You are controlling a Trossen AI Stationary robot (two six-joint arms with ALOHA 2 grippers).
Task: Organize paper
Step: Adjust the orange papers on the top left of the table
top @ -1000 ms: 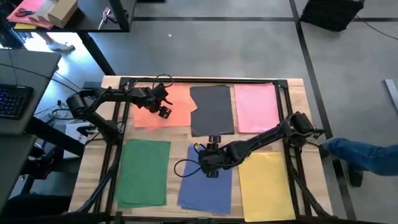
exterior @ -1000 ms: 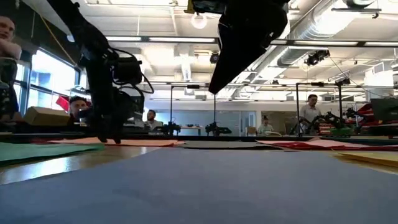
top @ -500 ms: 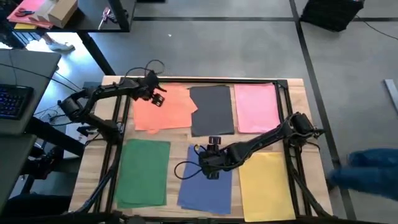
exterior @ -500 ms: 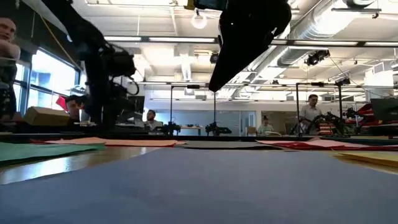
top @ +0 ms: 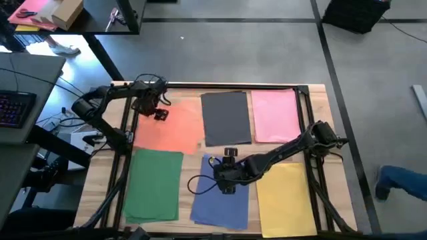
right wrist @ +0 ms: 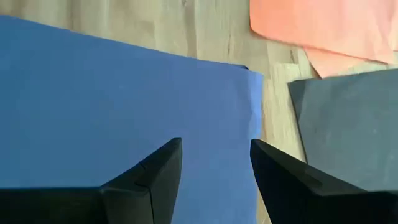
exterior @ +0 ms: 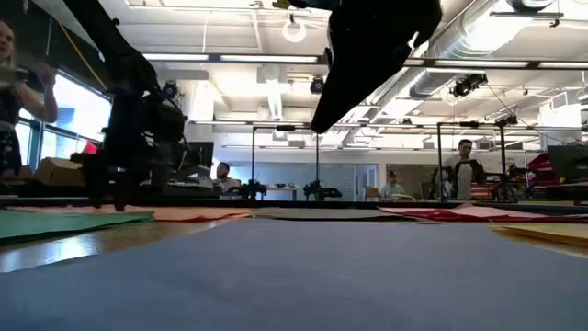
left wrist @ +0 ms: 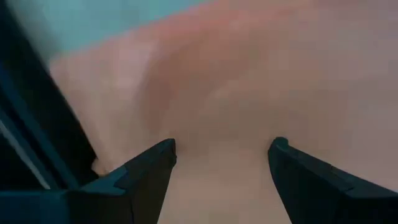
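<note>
Coloured paper lies flat on the wooden table in six patches: orange, dark grey and pink along the far side, green, blue and yellow along the near side. My left gripper is open, pointing down low over the orange paper's far left part. My right gripper is open and hovers above the blue paper's far end, clear of it in the low view. My left gripper has its open fingers close down over the orange paper near that paper's far left corner, coming from above. I cannot tell whether the fingertips touch the sheet.
A dark metal frame runs along the table's far edge and down both sides. Bare wood shows between the blue, orange and grey sheets. A person stands beyond the table's left side.
My left gripper has moved toward the table's left and far edges across the orange paper. The orange sheets have slid left with it. Their ragged right edge, which lapped onto the dark grey paper, now lies clear of it, and the grey shows as a full rectangle.
</note>
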